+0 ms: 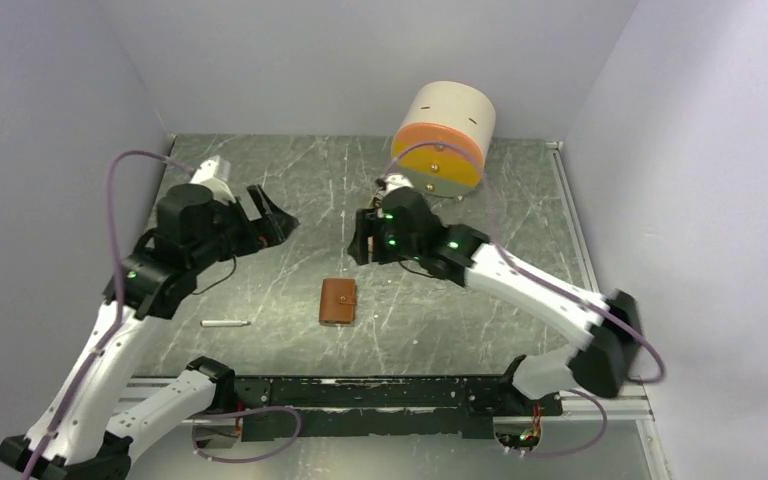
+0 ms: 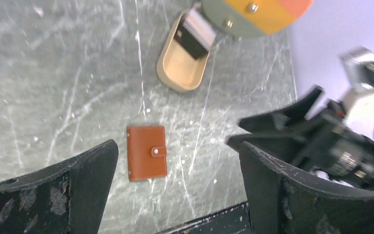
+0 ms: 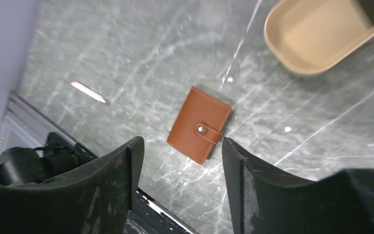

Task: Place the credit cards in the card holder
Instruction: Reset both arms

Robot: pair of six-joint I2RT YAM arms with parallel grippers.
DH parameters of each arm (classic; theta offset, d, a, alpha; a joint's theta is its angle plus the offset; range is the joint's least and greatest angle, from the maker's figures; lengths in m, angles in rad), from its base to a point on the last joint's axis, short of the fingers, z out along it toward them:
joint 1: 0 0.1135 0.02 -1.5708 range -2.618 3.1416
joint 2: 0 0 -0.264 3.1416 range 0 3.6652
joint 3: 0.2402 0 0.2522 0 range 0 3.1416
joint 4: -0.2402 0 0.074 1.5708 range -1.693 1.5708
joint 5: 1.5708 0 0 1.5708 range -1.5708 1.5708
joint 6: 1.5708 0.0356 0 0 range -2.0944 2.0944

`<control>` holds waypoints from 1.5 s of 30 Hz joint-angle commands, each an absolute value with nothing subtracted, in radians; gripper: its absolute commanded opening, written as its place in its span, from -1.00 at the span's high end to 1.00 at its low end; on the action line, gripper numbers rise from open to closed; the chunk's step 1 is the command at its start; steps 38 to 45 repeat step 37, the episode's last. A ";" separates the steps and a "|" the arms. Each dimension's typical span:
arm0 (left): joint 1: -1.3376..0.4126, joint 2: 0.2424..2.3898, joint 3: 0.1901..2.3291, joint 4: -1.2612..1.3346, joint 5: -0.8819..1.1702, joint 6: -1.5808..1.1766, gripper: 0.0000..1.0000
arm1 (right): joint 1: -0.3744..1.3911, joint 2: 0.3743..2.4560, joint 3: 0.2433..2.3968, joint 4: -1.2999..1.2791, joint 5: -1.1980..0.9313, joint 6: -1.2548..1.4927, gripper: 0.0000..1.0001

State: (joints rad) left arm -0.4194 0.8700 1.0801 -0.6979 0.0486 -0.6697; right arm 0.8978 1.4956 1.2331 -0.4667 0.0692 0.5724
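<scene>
Top external: closed, snapped card holder (image 1: 338,302) mid-table. Far off, credit cards (image 2: 195,34) in tray (image 2: 182,66); loading seemingly unstarted. Spread, empty: left gripper (image 2: 177,161), right gripper (image 3: 181,156).

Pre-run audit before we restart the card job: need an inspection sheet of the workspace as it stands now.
Surface: dark marbled table, pale streaks all over.
Job's things: card holder closed, tab snapped, flat mid-table; credit cards at one end of the beige tray, count unclear.
Clutter: round drawer box at the back, touching the tray's card end; white stick left of the holder.
Grippers: left gripper open, empty; right gripper open, empty; both above the table.
Cables: purple cables loop along both arms and at the near rail; none on the holder.
Surroundings: pale walls on three sides; people: nothing seen.
</scene>
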 commanded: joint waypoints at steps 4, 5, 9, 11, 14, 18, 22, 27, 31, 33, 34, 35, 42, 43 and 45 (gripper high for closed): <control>-0.413 0.832 1.255 -0.910 -0.069 -0.550 -0.98 | 0.900 1.100 1.080 -0.405 0.298 0.552 -0.98; -0.412 0.816 1.246 -0.896 -0.059 -0.547 -0.98 | 0.899 1.062 1.070 -0.414 0.329 0.548 -0.98; -0.413 0.723 1.167 -0.786 0.015 -0.553 -0.98 | 0.898 0.944 1.041 -0.457 0.417 0.544 -0.98; -0.412 0.674 1.126 -0.733 0.084 -0.546 -0.98 | 0.899 0.903 1.020 -0.462 0.425 0.552 -0.98; -0.411 0.601 1.066 -0.673 0.133 -0.535 -0.98 | 0.898 0.853 0.968 -0.456 0.422 0.583 -0.98; -0.412 0.534 1.002 -0.639 0.114 -0.548 -0.98 | 0.899 0.821 0.924 -0.442 0.405 0.620 -0.98; -0.413 0.527 0.973 -0.650 0.090 -0.563 -0.98 | 0.898 0.819 0.911 -0.431 0.386 0.623 -0.98; -0.412 0.534 0.970 -0.664 0.071 -0.567 -0.98 | 0.898 0.821 0.896 -0.416 0.354 0.618 -0.99; -0.413 0.537 0.971 -0.666 0.070 -0.568 -0.98 | 0.898 0.840 0.909 -0.425 0.324 0.610 -0.98; -0.413 0.535 0.963 -0.660 0.069 -0.570 -0.97 | 0.898 0.851 0.902 -0.403 0.300 0.601 -0.98; -0.413 0.538 0.962 -0.662 0.068 -0.569 -0.98 | 0.898 0.855 0.904 -0.400 0.292 0.597 -0.98; -0.412 0.540 0.964 -0.666 0.066 -0.569 -0.98 | 0.898 0.860 0.911 -0.403 0.288 0.595 -0.98; -0.413 0.544 0.964 -0.670 0.062 -0.569 -0.98 | 0.898 0.865 0.926 -0.403 0.290 0.589 -0.98; -0.413 0.544 0.964 -0.670 0.062 -0.569 -0.98 | 0.898 0.865 0.926 -0.403 0.290 0.589 -0.98; -0.413 0.544 0.964 -0.670 0.062 -0.569 -0.98 | 0.898 0.865 0.926 -0.403 0.290 0.589 -0.98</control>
